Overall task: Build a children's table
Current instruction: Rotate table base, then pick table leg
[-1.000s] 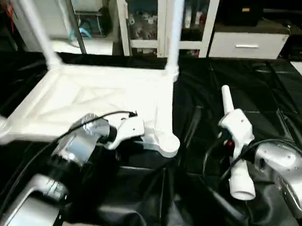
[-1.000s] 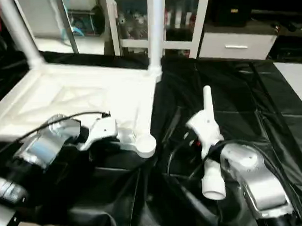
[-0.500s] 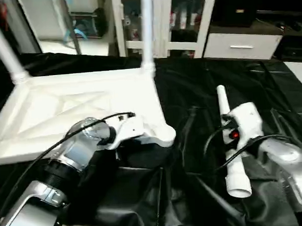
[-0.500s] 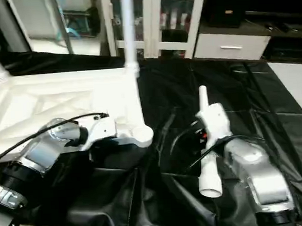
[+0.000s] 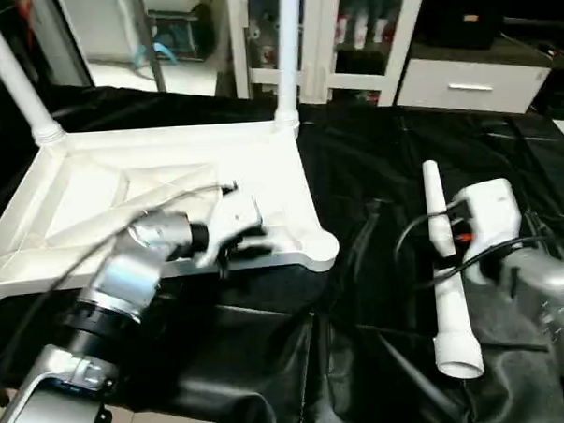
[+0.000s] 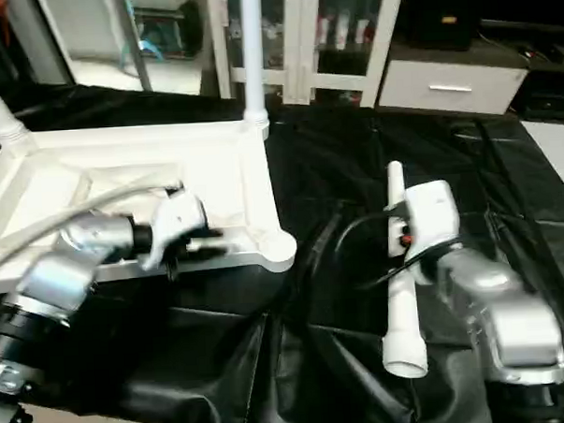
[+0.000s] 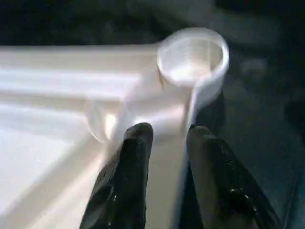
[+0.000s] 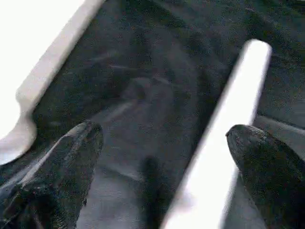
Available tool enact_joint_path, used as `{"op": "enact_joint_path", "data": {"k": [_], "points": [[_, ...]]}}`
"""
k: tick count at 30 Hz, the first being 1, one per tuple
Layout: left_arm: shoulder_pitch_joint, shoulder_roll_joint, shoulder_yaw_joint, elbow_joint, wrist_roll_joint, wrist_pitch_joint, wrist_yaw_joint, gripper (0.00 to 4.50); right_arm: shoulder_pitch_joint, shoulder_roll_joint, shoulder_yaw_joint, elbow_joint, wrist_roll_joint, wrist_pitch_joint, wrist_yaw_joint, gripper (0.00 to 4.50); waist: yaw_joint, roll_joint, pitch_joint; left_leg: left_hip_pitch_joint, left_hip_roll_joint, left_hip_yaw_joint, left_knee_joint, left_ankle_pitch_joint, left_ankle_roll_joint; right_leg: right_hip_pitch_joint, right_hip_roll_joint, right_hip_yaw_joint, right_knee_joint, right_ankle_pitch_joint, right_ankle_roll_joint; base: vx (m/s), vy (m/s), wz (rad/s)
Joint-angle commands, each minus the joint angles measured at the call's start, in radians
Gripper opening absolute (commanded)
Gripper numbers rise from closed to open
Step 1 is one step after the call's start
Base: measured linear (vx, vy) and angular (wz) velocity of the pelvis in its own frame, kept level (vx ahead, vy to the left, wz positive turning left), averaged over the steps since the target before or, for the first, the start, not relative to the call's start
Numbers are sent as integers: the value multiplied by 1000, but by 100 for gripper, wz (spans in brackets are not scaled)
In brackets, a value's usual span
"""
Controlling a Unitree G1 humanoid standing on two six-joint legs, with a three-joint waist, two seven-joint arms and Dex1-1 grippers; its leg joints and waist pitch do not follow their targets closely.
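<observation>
**Operator:** My left forearm reaches in low from the near left edge of the black-covered work table point(image 5: 374, 170), wrist bent toward the table top point(image 5: 122, 195). The left gripper point(image 7: 164, 138) sits at the top's near edge, just short of the empty corner socket point(image 7: 193, 55). Its two black fingers point(image 7: 131, 162) stand a little apart, straddling the top's thin edge wall; whether they pinch it I cannot tell.

**Observer:** And the right?

**Operator:** The right forearm comes in from the near right corner, wrist pitched down. The right gripper point(image 8: 162, 143) is spread wide over the loose leg point(image 5: 446, 279), which lies flat on the cover right of the top, wide end toward me.

**Observer:** Other legs?

**Operator:** Two stand upright in the far sockets: left far leg point(image 5: 9, 73), right far leg point(image 5: 287, 57).

**Observer:** Any writing?

**Operator:** None I can read.
</observation>
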Motion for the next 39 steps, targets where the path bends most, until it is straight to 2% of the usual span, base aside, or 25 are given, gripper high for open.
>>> {"op": "enact_joint_path", "data": {"k": [1,2,4,5,7,8,9,10,12,13,16,17,18,20,21,22,28,29,31,33,34,36,37,38,39], "points": [[-20,0,31,-46,-32,-1,-6,148,-8,1,-40,-34,6,66,-31,450,2,-17,-67,12,34,-5,-65,-67,36,53,-66,51,-58,-92,-219,0,0,0],[-22,-6,54,-92,-72,26,-11,148,-16,20,-66,-48,5,108,-59,450,1,-21,-66,11,34,-4,-65,-65,31,54,-65,51,-56,-94,-212,0,0,0],[-21,-13,69,-129,-101,57,-15,148,-24,32,-82,-57,2,135,-80,450,0,-22,-67,12,35,-4,-66,-61,27,53,-67,50,-56,-94,-209,0,0,0],[-10,-19,88,-206,-153,115,-28,148,-37,27,-73,-84,-15,185,-98,450,-1,-22,-66,13,35,-5,-66,-58,16,53,-66,50,-54,-97,-210,0,0,0],[2,-21,99,-261,-191,161,-38,148,-47,16,-60,-104,-22,229,-110,450,-3,-25,-65,11,34,-4,-66,-50,11,54,-63,50,-52,-82,-209,0,0,0],[15,-21,101,-300,-219,199,-52,148,-59,7,-49,-115,-23,283,-109,450,-3,-23,-64,12,32,-4,-66,-53,8,54,-63,50,-52,-87,-208,0,0,0],[42,-14,93,-357,-255,246,-76,148,-82,16,-49,-128,-14,384,-115,450,-6,-23,-62,10,29,-3,-65,-59,6,55,-61,52,-56,-101,-201,0,0,0],[60,-8,82,-388,-275,278,-93,148,-95,27,-57,-128,11,440,-99,450,-8,-29,-62,9,28,-4,-67,-58,6,58,-61,52,-53,-117,-197,0,0,0],[89,-1,62,-428,-294,310,-112,148,-102,41,-62,-127,35,488,-83,450,-6,-24,-58,11,28,0,-65,-90,0,48,-63,54,-66,-187,-177,0,0,0],[101,2,51,-440,-299,319,-115,148,-105,43,-59,-124,35,513,-87,450,-5,-34,-57,12,28,1,-66,-106,-6,47,-60,56,-69,-210,-163,0,0,0],[142,3,1,-460,-280,318,-104,148,-102,52,-43,-99,24,584,-104,450,-2,-39,-55,18,31,-3,-72,-141,-31,42,-60,54,-75,-284,-129,0,0,0],[151,0,-9,-474,-283,332,-97,148,-99,53,-41,-91,24,603,-110,450,0,-35,-55,18,32,-5,-74,-142,-42,42,-61,55,-72,-282,-126,0,0,0],[151,0,-9,-474,-283,332,-97,148,-99,53,-41,-91,24,603,-110,450,0,-34,-54,18,33,-5,-75,-146,-47,41,-61,54,-74,-284,-123,0,0,0],[165,-4,-24,-511,-302,373,-84,148,-97,55,-37,-76,12,638,-120,450,-1,-39,-54,18,32,-7,-76,-150,-63,44,-60,54,-70,-269,-117,0,0,0],[167,-5,-27,-521,-307,383,-80,148,-97,54,-37,-73,7,645,-122,450,0,-39,-53,17,31,-7,-77,-151,-63,43,-61,54,-72,-268,-117,0,0,0],[175,-8,-37,-543,-316,405,-72,148,-94,51,-31,-62,-7,659,-131,450,-2,-45,-54,16,31,-6,-76,-151,-65,45,-61,55,-72,-263,-116,0,0,0],[178,-13,-46,-554,-313,419,-54,148,-95,56,-41,-35,-23,675,-144,450,0,-49,-55,12,28,-5,-73,-124,-59,48,-60,55,-71,-241,-107,0,0,0],[178,-10,-49,-556,-309,419,-51,153,-90,61,-44,-28,-25,674,-145,432,1,-50,-56,12,28,-5,-73,-119,-59,48,-60,55,-70,-241,-105,0,0,0],[179,-6,-50,-559,-307,419,-51,153,-84,65,-45,-24,-26,672,-147,432,1,-47,-56,14,28,-5,-72,-119,-59,47,-60,55,-70,-237,-105,0,0,0],[176,0,-52,-567,-312,425,-46,155,-76,84,-66,-14,-22,680,-146,402,1,-41,-57,14,28,-6,-73,-126,-64,46,-59,55,-68,-221,-112,0,0,0],[176,0,-52,-567,-312,425,-46,155,-76,84,-66,-14,-22,680,-146,402,0,-45,-58,14,28,-6,-73,-127,-64,47,-58,54,-67,-211,-115,0,0,0],[174,4,-58,-570,-316,431,-41,155,-71,97,-79,-8,-19,688,-145,391,0,-44,-57,16,29,-6,-73,-130,-66,47,-59,54,-67,-210,-119,0,0,0],[174,4,-58,-571,-316,432,-41,155,-71,99,-81,-7,-18,689,-145,391,1,-52,-57,15,29,-6,-73,-128,-63,48,-60,54,-66,-216,-118,0,0,0],[174,4,-58,-571,-317,433,-40,155,-71,100,-81,-7,-18,690,-145,362,2,-49,-57,16,30,-6,-73,-127,-64,47,-60,54,-67,-222,-116,0,0,0],[176,6,-57,-575,-325,441,-40,155,-68,112,-88,-6,-16,695,-144,354,0,-55,-57,15,29,-5,-73,-127,-63,47,-60,54,-68,-223,-115,0,0,0]]}}
